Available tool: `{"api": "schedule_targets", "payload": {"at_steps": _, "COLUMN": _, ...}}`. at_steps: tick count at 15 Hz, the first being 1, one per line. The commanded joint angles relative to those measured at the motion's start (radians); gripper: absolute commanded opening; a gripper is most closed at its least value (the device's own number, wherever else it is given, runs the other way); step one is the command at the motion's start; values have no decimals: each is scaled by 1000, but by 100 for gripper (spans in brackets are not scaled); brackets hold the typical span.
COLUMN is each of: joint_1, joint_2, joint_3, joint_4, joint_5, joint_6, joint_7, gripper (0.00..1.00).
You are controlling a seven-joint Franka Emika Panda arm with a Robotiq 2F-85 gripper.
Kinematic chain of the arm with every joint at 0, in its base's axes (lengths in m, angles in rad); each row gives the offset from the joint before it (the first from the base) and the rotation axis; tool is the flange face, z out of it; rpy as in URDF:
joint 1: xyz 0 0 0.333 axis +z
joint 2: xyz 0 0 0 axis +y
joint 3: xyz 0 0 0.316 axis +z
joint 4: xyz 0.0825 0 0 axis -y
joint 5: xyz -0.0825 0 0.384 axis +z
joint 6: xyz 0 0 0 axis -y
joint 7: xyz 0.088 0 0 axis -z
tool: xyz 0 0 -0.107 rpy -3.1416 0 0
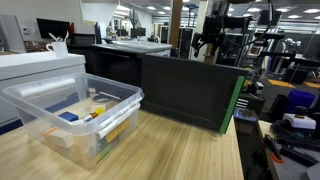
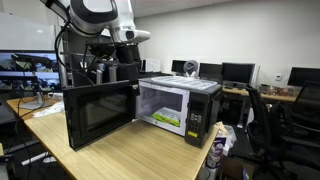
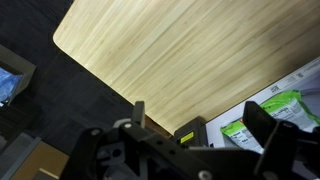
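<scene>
Microwave (image 2: 190, 95): a black oven with a white inside stood on a pale wooden counter (image 2: 130, 155), near one end of it. Its cavity was lit and open to the room. A control panel ran down the front, on the side away from the hinge.

Door (image 2: 98, 113): the microwave's dark, glass-fronted door was swung fully out to the side and stood upright over the counter. In an exterior view it appeared as a broad black panel (image 1: 190, 92) with a green strip along one edge.

Bin (image 1: 40, 128): a clear plastic tub with no lid sat on the counter just beside the door panel. It held small blue and yellow items too blurred to name.

Hand (image 3: 200, 118): the robot's black hand hung above the counter, beside the microwave's open front. Its jaws were spread wide with nothing between them, and it touched nothing. In an exterior view it showed above the door's top edge (image 1: 206, 48). The wrist view looked down past it onto bare wood and dark carpet.

Packet (image 2: 167, 118): a green and white packet lay flat on the microwave's floor. The wrist view also showed it (image 3: 285, 105), partly hidden by one finger.
</scene>
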Motion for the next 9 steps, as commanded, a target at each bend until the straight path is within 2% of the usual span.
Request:
{"api": "schedule_targets", "payload": {"at_steps": 1, "joint_1": -15, "joint_2": 23, "joint_3": -12, "joint_4": 20, "joint_5": -40, "joint_6": 16, "joint_7": 42, "gripper": 100}}
{"api": "schedule_targets", "payload": {"at_steps": 9, "joint_1": 10, "joint_2": 104, "joint_3": -16, "joint_4": 42, "joint_5": -118, "joint_6": 12, "joint_7": 141, "gripper": 100}}
